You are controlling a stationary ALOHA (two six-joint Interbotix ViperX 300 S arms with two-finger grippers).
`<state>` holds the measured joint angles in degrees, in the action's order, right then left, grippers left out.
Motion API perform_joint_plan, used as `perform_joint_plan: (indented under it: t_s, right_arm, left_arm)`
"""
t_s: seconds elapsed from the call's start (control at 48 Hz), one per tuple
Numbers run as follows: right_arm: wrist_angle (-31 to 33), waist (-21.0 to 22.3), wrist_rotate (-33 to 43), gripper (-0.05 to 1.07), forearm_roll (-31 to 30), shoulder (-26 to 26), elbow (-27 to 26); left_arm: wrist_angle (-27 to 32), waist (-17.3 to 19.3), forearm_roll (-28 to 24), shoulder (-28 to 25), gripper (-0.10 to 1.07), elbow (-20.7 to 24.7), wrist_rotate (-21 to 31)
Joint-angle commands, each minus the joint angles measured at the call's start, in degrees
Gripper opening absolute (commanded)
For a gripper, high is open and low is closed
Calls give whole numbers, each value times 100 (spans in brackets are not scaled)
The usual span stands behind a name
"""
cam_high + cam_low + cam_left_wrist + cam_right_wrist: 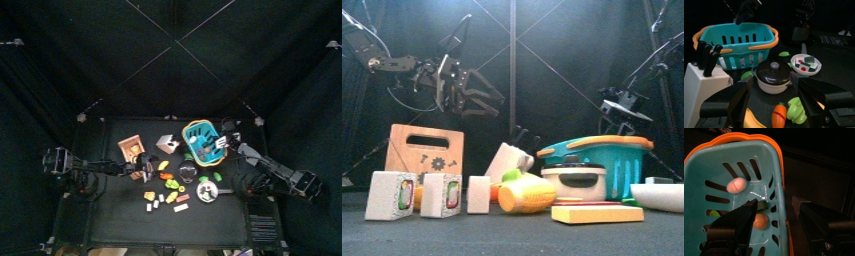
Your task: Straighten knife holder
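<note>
1 knife holder [703, 80] tilted with 3 black handles, 1 teal basket [744, 188] holding 2 eggs; both grippers [774, 107] [774, 223] released, empty.

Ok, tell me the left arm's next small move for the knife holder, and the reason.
Probably move the left gripper, jaws open, sideways toward the white knife holder and close in on it. In the front view the knife holder leans tilted beside the wooden board, and the gripper hangs high above it, holding nothing. The right gripper hovers over the teal basket.
</note>
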<state>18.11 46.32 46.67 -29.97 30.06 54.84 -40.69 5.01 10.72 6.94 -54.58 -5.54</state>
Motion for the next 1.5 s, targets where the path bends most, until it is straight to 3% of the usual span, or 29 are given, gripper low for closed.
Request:
perform_joint_plan:
  t_s: [0.0,0.125,0.292,0.5,0.729,1.042,1.479]
  right_arm:
    - [-35,-44,-9,91,-53,167,-114]
    - [-88,-220,0,91,-123,404,-211]
    - [-281,-835,-18,91,-123,694,-352]
    - [-1380,-1397,9,84,-123,571,-483]
    - [-1969,-1371,62,63,-62,88,-633]
    - [-2048,-1441,70,36,88,-949,-1028]
    - [-1380,-1573,9,34,149,-2145,-2004]
  left_arm:
    - [-53,-9,9,35,95,35,0]
    - [-53,35,88,35,95,18,0]
    - [-53,53,439,-35,95,44,-9]
    - [-255,79,791,-35,91,0,-26]
    - [-255,70,800,-44,77,-18,-26]
    - [-255,70,800,-44,64,26,-9]
    - [-264,132,967,-141,64,70,-9]
